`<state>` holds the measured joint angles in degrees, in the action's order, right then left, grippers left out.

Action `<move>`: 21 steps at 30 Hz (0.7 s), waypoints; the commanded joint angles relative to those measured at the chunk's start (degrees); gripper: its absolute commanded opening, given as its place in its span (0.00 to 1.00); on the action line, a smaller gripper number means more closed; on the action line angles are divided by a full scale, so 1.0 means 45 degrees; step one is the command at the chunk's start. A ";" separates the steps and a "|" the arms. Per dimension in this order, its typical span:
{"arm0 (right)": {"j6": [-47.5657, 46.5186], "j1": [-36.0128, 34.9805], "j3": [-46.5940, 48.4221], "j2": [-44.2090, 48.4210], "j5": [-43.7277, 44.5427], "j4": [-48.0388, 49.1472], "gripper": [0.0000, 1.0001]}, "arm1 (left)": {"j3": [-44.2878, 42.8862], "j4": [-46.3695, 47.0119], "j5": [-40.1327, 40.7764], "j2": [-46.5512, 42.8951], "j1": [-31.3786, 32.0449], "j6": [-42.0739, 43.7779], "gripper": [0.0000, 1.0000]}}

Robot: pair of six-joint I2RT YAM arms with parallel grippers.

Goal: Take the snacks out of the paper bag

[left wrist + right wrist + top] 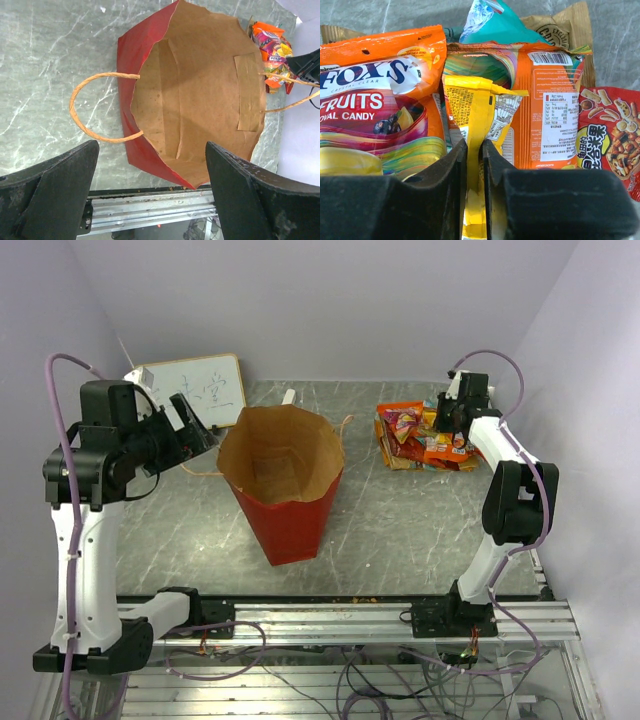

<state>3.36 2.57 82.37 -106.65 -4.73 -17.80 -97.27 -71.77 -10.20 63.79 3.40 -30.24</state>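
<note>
The red paper bag [285, 510] stands upright mid-table, its brown mouth open upward; no packet shows inside it [195, 90]. My left gripper [200, 430] hovers open beside the bag's left rim, and its wrist view looks down into the mouth between wide-apart fingers [151, 150]. The snacks [420, 435] lie piled on the table at the far right, also glimpsed past the bag [272, 45]. My right gripper [452, 430] is down on that pile, its jaws [475, 145] nearly together with the edge of a yellow packet [475, 105] between them. Orange, teal and red packets surround it.
A white whiteboard [200, 385] leans at the back left, behind my left arm. The bag's tan cord handle [82, 115] loops out over the grey marble table [400, 530]. The metal rail [350, 620] runs along the near edge. Walls close in on both sides.
</note>
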 commanded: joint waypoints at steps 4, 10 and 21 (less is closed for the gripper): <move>0.0118 0.0035 0.0434 0.0308 -0.0066 -0.0724 0.34 | -0.1405 -0.0667 0.0371 0.0205 -0.0125 0.0660 0.98; 0.0077 0.0036 0.0461 0.1006 0.0384 -0.1048 0.57 | -0.1766 -0.0693 0.0101 0.0296 -0.0123 0.0819 0.98; 0.0872 -0.0109 0.1051 0.2269 0.0672 -0.2715 0.76 | -0.1751 -0.0459 -0.0686 0.0015 -0.0117 0.0644 0.98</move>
<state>4.45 2.55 84.01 -99.63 -2.20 -25.41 -103.88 -74.00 -10.72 64.95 3.40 -27.62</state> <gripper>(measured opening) 0.706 0.979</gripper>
